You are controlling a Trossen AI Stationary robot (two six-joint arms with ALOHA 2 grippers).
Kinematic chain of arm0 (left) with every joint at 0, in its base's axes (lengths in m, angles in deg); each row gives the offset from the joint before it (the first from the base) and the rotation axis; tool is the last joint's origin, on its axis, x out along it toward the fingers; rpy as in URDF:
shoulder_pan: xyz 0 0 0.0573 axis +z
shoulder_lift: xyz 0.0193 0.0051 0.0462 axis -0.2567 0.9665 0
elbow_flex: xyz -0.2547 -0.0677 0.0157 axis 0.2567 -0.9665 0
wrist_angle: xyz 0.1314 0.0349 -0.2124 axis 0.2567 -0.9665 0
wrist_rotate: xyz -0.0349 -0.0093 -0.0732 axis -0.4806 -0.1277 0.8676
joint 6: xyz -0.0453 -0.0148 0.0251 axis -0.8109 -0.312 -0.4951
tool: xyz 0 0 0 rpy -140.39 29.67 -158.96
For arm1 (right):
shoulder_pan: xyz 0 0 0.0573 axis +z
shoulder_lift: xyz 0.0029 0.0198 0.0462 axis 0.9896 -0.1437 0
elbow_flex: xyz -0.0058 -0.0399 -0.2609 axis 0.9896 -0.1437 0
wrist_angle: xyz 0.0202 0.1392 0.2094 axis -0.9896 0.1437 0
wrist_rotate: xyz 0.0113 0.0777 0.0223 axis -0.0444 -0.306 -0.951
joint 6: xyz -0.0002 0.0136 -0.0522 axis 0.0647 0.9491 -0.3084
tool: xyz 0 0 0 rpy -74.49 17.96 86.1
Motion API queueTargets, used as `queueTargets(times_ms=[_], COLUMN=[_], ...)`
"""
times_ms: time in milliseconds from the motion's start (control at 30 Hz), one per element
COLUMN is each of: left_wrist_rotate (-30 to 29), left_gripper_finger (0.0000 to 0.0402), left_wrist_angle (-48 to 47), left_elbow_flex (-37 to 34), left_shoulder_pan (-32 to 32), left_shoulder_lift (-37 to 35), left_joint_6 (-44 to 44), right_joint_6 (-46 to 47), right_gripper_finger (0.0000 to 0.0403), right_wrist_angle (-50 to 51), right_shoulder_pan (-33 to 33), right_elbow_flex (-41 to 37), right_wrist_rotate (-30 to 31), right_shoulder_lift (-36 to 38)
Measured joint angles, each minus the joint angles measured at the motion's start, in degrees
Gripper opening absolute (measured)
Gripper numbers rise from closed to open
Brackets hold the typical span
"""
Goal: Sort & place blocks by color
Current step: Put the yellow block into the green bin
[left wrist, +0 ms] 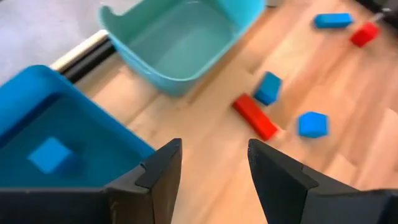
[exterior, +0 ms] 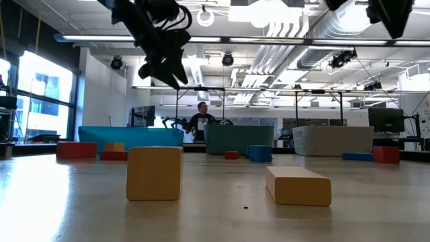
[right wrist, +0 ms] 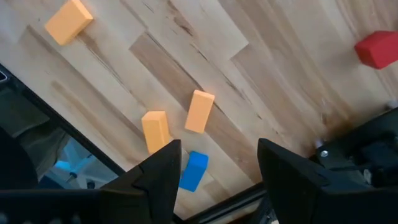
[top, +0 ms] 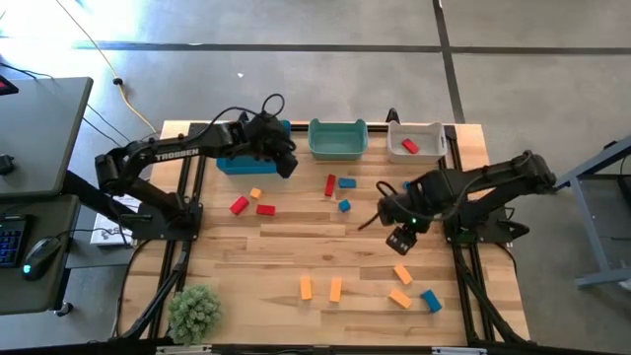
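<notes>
Looking down, the high view shows the left gripper by the blue bin and the right gripper mid-table; four orange blocks lie near the front. The low view adds a person behind. The left wrist view reveals one blue block inside the blue bin, jaws open, empty. The right wrist view shows open jaws above three orange blocks.

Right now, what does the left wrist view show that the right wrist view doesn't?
Only the left wrist view shows the blue bin holding a blue block, the empty teal bin and a red bar, past the open left pincer. Only the right wrist view shows orange blocks under the open right pincer. Both show wooden tabletop and loose blue blocks.
</notes>
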Motion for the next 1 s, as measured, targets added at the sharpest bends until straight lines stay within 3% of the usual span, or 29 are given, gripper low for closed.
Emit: queueTargets(times_ms=[500,1000], left_wrist_rotate=[0.0,-0.1], left_gripper_finger=[0.0174,0.0175], left_wrist_angle=[0.0,0.0], left_elbow_flex=[0.0,0.0], left_shoulder_pan=[-10.8,-18.5], left_shoulder_lift=[-0.4,-0.4], left_joint_6=[-4.9,-8.7], right_joint_6=[16.3,19.0], right_gripper_finger=[0.0200,0.0200], right_wrist_angle=[-1.5,-4.0], right_shoulder_pan=[12.8,17.7], right_elbow_flex=[0.0,0.0], right_wrist_rotate=[10.3,12.7], right_shoulder_lift=[0.0,-6.6])
